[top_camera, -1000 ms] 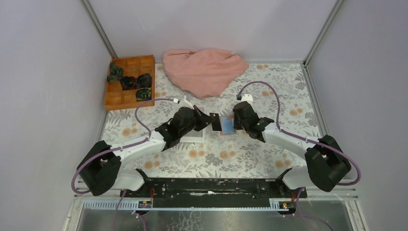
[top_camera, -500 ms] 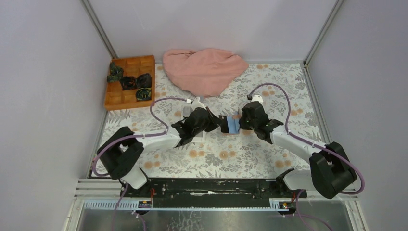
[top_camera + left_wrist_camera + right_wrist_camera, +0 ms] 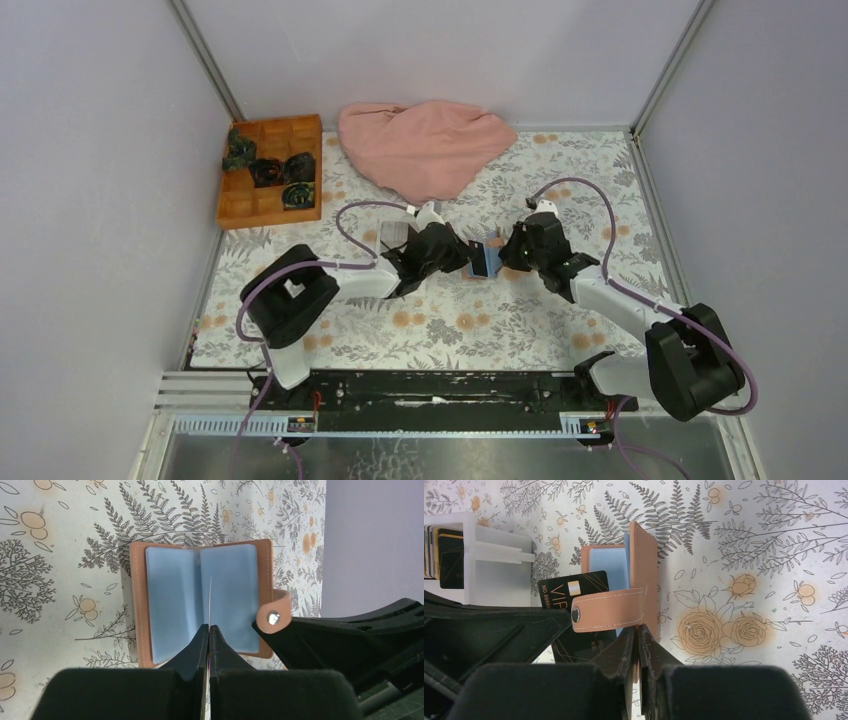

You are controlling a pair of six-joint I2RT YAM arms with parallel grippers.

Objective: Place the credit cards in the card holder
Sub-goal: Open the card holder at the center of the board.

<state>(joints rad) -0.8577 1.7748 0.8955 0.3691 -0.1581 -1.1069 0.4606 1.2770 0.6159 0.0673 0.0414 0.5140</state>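
The card holder [image 3: 175, 595], brown leather with blue plastic sleeves, stands open and upright above the floral table. My right gripper [image 3: 637, 628] is shut on its brown cover [image 3: 644, 565], and the snap strap [image 3: 609, 611] hangs across. My left gripper [image 3: 208, 627] is shut on a black credit card [image 3: 561, 587]. In the left wrist view that card shows edge-on as a thin line [image 3: 210, 600] at the fold between the sleeves. In the top view the two grippers [image 3: 463, 258] [image 3: 500, 257] face each other with the holder [image 3: 484, 260] between them.
A white tray [image 3: 494, 550] with more dark cards [image 3: 449, 555] stands just beyond the left gripper. An orange wooden compartment box [image 3: 270, 170] with dark bundles sits at the back left, next to a pink cloth [image 3: 425, 145]. Walls close three sides.
The left gripper has carried the card rightwards up to the open holder. The right gripper and holder have shifted slightly right. Both grips are unchanged.
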